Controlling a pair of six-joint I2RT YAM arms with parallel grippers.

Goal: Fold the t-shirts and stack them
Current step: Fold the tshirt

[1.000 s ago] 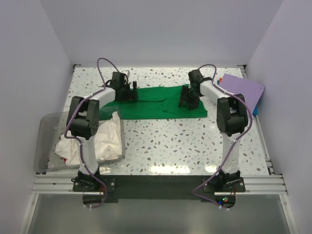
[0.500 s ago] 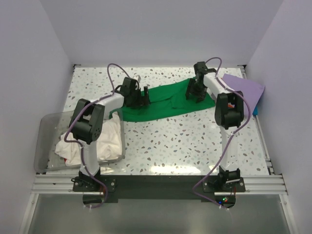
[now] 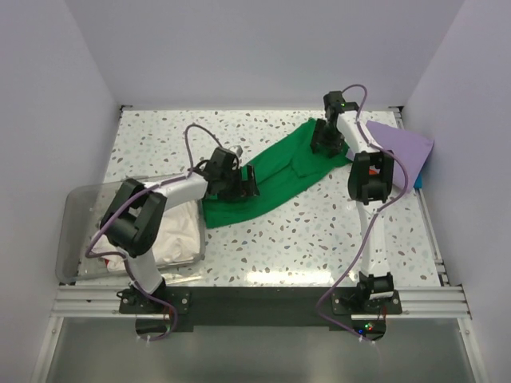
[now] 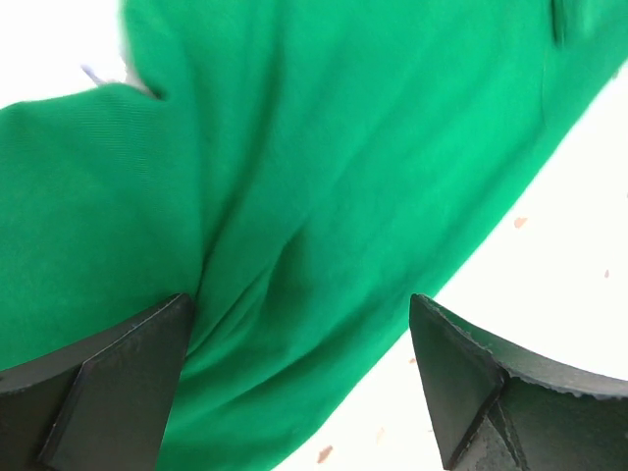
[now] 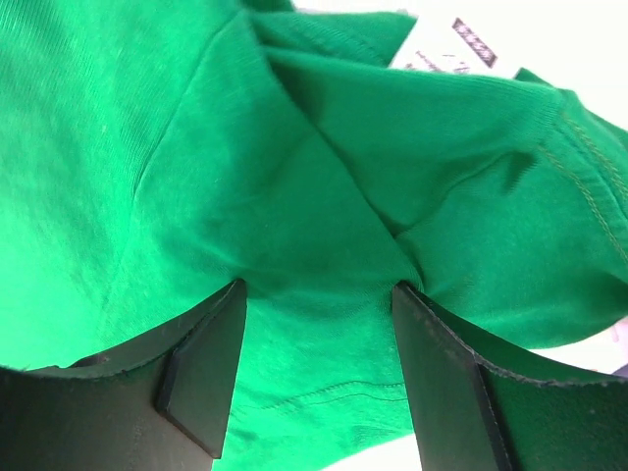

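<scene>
The green t-shirt (image 3: 275, 171) lies stretched diagonally across the speckled table (image 3: 319, 231), from near centre-left up toward the far right. The left gripper (image 3: 239, 185) sits at its near-left end, jaws spread wide, cloth spanning the gap between the fingers (image 4: 108, 388); whether they pinch anything, cannot tell. The right gripper (image 3: 326, 142) is at the far-right end, jaws partly apart with bunched green fabric gathered between them. White t-shirts (image 3: 172, 227) lie in the clear bin (image 3: 76, 231) left; the lavender t-shirt (image 3: 403, 144) lies far right.

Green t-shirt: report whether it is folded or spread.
Partly folded, not finished: the green t-shirt lies as a long diagonal band on the table, layers overlapping and creased.
</scene>
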